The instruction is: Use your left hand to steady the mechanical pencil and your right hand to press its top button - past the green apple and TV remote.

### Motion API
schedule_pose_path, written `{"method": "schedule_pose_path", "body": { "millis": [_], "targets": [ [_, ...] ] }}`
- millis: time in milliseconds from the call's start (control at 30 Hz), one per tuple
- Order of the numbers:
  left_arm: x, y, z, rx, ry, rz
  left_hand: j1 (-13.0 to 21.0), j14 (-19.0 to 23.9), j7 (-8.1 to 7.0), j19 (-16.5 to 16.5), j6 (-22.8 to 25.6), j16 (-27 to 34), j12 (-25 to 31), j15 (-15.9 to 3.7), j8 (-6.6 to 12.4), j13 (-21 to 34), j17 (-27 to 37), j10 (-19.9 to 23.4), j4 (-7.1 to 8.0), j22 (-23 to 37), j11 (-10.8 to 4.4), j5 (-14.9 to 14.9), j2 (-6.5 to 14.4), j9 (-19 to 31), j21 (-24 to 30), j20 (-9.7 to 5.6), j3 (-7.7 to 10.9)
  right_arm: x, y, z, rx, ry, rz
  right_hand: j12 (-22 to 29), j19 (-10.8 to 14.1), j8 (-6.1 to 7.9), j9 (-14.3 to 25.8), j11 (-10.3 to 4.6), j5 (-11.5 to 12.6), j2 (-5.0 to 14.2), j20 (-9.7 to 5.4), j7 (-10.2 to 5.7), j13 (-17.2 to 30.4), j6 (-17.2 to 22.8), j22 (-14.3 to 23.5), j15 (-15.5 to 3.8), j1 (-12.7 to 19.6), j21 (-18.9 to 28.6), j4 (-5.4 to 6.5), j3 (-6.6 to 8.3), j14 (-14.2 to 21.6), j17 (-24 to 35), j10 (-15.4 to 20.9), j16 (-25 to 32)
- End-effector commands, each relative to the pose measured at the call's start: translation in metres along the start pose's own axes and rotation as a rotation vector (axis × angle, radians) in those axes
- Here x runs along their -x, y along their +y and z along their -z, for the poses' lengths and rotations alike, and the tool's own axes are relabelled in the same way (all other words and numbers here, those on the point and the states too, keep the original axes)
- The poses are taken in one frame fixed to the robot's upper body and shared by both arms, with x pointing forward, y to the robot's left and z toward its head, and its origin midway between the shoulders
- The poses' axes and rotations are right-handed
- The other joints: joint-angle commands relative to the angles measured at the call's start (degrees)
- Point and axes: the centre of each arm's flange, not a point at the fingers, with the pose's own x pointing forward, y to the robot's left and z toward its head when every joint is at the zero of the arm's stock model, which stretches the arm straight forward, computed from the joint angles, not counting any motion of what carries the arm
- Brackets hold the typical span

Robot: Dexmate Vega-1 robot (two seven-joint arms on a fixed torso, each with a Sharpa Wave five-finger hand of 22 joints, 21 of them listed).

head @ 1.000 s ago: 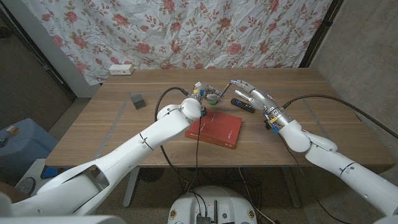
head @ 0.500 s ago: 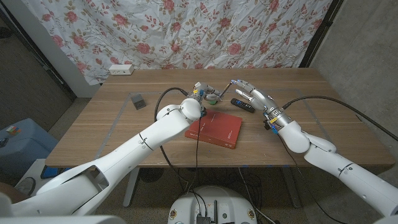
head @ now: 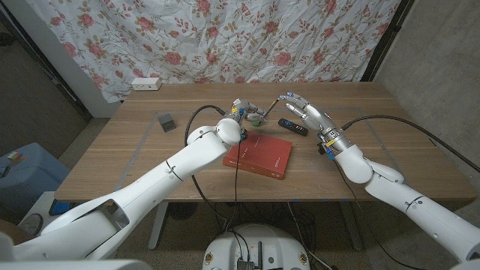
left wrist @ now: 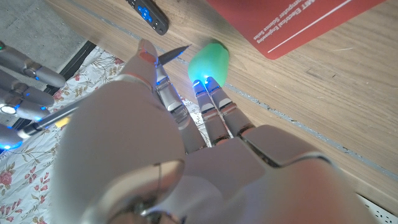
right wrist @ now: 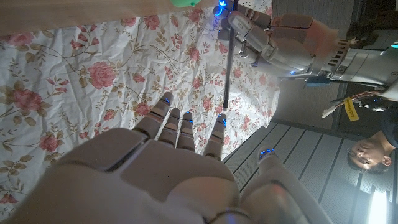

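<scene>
Steadying done: left hand (head: 241, 110) grips the mechanical pencil (right wrist: 227, 62) aloft near the table's (head: 135, 154) far edge, above the green apple (left wrist: 209, 60), beside the TV remote (head: 292, 126). Right hand (head: 300, 111), fingers spread and empty, nears its top; pressing remains

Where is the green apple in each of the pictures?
Head view: the green apple sits mid-table, just beyond the red book, beside the left hand.
Left wrist view: the apple is at the left hand's fingertips, next to the book's corner.
Right wrist view: a green sliver at the picture's edge, on the table.
Shared landmark: the mechanical pencil that the left hand holds, close to the apple.
</scene>
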Motion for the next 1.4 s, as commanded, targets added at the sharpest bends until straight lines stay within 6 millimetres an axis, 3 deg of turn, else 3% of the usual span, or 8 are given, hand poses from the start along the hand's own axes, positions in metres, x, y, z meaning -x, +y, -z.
{"method": "schedule_pose_path", "body": {
  "millis": [33, 533, 967, 1300, 1400],
  "targets": [
    [-0.003, 0.006, 0.001, -0.013, -0.006, 0.006, 0.0, 0.5, 0.15, -1.2, 0.1, -0.2, 0.3, -9.07, 0.02, 0.1, 0.2, 1.8, 0.03, 0.1, -1.38, 0.3, 0.4, 0.2, -0.5, -5.5, -0.22, -0.006, -0.006, 0.0, -0.043, -0.004, 0.035, 0.2, 0.3, -0.23, 0.1, -0.13, 0.3, 1.05, -0.01, -0.32, 0.1, 0.4, 0.1, 0.14, 0.0, 0.4, 0.26, 0.05, 0.6, 0.1, 0.5, 0.3],
    [-0.003, 0.016, 0.0, -0.052, 0.001, 0.012, 0.2, 0.4, 0.36, -2.9, 0.1, -0.3, 0.3, -9.26, 0.03, 0.1, 0.1, 1.8, -0.07, -0.1, -1.38, 0.4, 0.5, 0.3, -1.0, -6.31, -0.24, -0.014, -0.015, 0.009, -0.11, 0.027, 0.051, 0.3, 0.3, -0.88, 0.1, 0.11, 0.3, 0.81, 0.2, -0.36, 0.1, -1.1, 0.1, 0.3, 0.1, 0.2, 0.21, 0.04, 1.0, 0.1, 1.1, 0.4],
    [0.001, 0.029, -0.011, -0.229, -0.002, 0.012, 0.3, 0.1, 0.33, -3.3, 0.1, -0.4, 0.3, -9.24, 0.02, 0.1, 0.1, 1.8, -0.08, -0.2, -1.37, 0.4, 0.5, 0.3, -1.0, -6.33, -0.3, -0.016, -0.018, 0.012, -0.141, 0.074, 0.036, 0.5, 0.0, -1.03, 0.1, 0.5, 0.2, 0.62, 0.24, -0.33, 0.1, -2.0, 0.1, 0.65, -0.1, 0.1, 0.36, -0.14, 0.8, 0.1, 2.2, 0.3],
    [0.006, 0.038, -0.012, -0.315, 0.018, 0.011, 0.3, -0.1, 0.24, -3.1, 0.1, -0.4, 0.3, -9.24, 0.06, 0.1, 0.1, 1.9, -0.08, -0.2, -1.37, 0.4, 0.5, 0.3, -0.9, -5.99, -0.32, -0.019, -0.019, 0.015, -0.179, 0.138, 0.015, 0.5, -0.1, -1.1, 0.0, 0.59, 0.2, 0.68, 0.14, -0.29, 0.1, -2.6, 0.1, 0.65, -0.2, 0.0, 0.54, -0.2, 0.4, 0.2, 2.5, 0.1],
    [0.008, 0.04, -0.012, -0.348, 0.033, 0.011, 0.2, -0.2, 0.21, -1.4, 0.2, -0.4, 0.3, -9.2, 0.07, 0.1, 0.1, 1.8, -0.01, -0.2, -1.35, 0.4, 0.5, 0.3, -0.1, -5.65, -0.41, -0.02, -0.019, 0.017, -0.215, 0.163, 0.017, 0.5, -0.2, -1.1, 0.0, 0.57, 0.3, 0.86, 0.1, -0.31, 0.1, -2.7, 0.1, 0.65, -0.3, 0.0, 0.69, -0.18, 0.2, 0.2, 2.6, 0.1]
  ]
}}
